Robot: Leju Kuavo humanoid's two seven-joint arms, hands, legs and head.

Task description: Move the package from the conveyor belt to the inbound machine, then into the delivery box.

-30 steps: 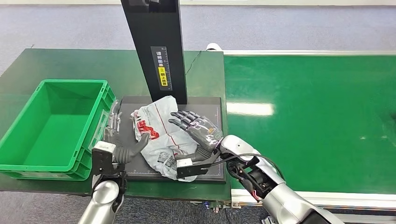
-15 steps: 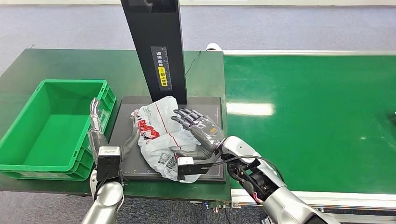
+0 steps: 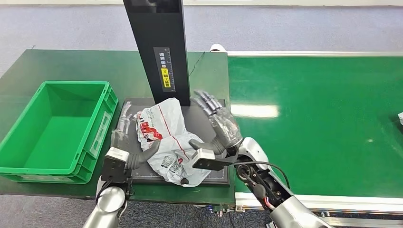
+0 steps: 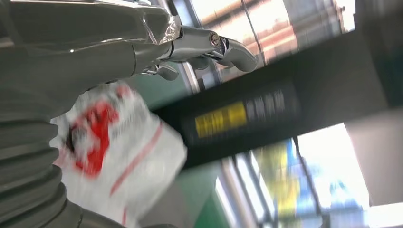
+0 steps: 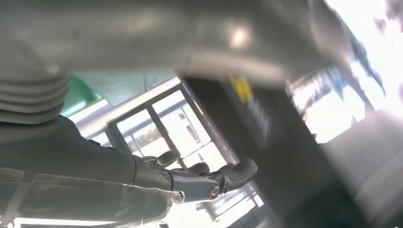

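Fingers of the right hand [image 3: 219,124] have lifted off the package [image 3: 166,140] and spread open; the left hand [image 3: 127,142] has dropped beside its left edge, open too. It lies on the dark machine plate [image 3: 213,173], black post [image 3: 159,47] behind, green box [image 3: 54,128] just left.

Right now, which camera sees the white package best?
The head view: the whole package lies crumpled on the dark platform, between both hands. The left wrist view shows it blurred and partly hidden behind the left hand. The right wrist view shows mostly the right hand.
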